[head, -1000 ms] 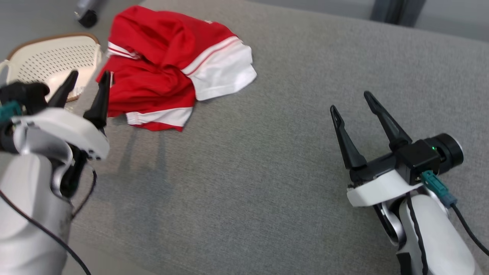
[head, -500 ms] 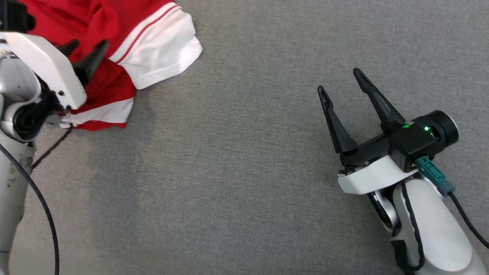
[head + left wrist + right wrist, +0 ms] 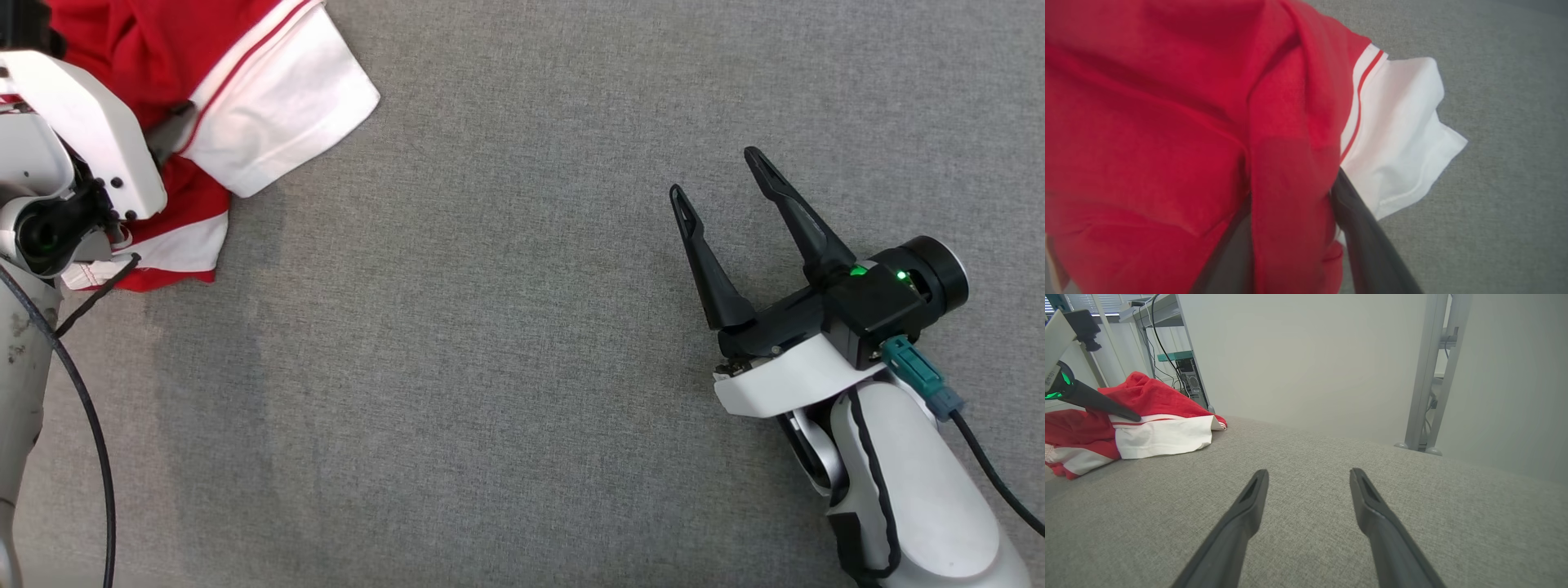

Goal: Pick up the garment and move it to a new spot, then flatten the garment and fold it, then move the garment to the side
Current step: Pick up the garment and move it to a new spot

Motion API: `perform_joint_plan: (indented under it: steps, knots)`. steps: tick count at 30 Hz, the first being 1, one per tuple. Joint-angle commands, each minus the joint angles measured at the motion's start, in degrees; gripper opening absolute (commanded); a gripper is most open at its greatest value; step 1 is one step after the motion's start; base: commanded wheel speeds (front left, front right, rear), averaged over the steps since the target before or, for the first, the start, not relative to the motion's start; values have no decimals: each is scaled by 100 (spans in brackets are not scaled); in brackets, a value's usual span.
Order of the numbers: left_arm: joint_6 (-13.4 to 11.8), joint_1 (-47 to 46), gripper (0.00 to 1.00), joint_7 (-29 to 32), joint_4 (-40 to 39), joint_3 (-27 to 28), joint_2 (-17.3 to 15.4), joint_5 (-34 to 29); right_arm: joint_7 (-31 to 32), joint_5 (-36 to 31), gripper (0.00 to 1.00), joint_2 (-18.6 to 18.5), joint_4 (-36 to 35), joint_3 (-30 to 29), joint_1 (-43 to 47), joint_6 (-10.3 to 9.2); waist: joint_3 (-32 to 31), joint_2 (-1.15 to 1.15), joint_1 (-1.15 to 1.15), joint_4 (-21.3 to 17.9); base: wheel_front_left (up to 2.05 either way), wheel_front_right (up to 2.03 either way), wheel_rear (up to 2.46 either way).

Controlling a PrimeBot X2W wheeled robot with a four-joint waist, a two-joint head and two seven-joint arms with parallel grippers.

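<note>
The red garment (image 3: 269, 106) with white sleeve bands lies crumpled at the top left of the grey surface, also seen close up (image 3: 1167, 122) and from the right wrist (image 3: 1159, 437). My left gripper (image 3: 181, 114) is pushed into it. In the left wrist view its fingers (image 3: 1363, 245) straddle a raised red fold beside the white sleeve, and the left gripper (image 3: 1292, 183) has its tips buried in cloth. From the right wrist view one left finger (image 3: 1106, 406) rests on the cloth. My right gripper (image 3: 714, 171) hovers open over bare surface far to the right, nothing between its fingers (image 3: 1308, 471).
The grey fabric surface (image 3: 490, 327) stretches wide between the two arms. A black cable (image 3: 82, 392) hangs off the left arm. Beyond the far edge stand a pale wall, a metal frame post (image 3: 1429, 375) and a computer tower (image 3: 1190, 379).
The head camera has tilted down, shifting the whole picture. My left gripper has moved onto the garment and its fingers have drawn closer together around a red fold. The right gripper has stayed open.
</note>
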State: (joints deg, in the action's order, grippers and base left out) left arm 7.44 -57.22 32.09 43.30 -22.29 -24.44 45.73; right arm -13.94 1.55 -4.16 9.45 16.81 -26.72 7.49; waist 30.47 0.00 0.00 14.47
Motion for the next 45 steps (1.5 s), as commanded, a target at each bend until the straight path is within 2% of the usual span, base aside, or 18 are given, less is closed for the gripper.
perform_joint_plan:
  steps: [1,9,15,16,27,36,45]
  knots:
    - [-5,-142,0,-149,66,24,-26,-38,-48,29,100,-11,21,-25,-57,1,-38,0,0,-11,0,0,0]
    - [-7,-106,0,-772,243,62,25,-16,-102,94,100,26,228,-51,59,1,-462,0,0,10,0,0,0]
    - [-8,-65,0,-1913,71,194,29,-157,-138,153,100,53,365,-72,165,1,-930,0,0,39,0,0,0]
    - [-8,-65,0,-1913,71,194,29,-157,-138,153,100,53,365,-72,165,1,-930,0,0,39,0,0,0]
    - [-56,358,0,-3113,-648,217,247,-207,-140,322,100,105,412,-141,448,1,-1815,0,0,-30,0,0,0]
    - [-419,1259,0,-3259,-1843,-112,766,-254,-130,354,100,108,312,-378,660,1,-2277,0,0,-396,0,0,0]
    - [-799,1782,0,-3016,-2849,-858,1314,-590,-131,300,100,107,160,-649,693,1,-2154,0,0,-1172,0,0,0]
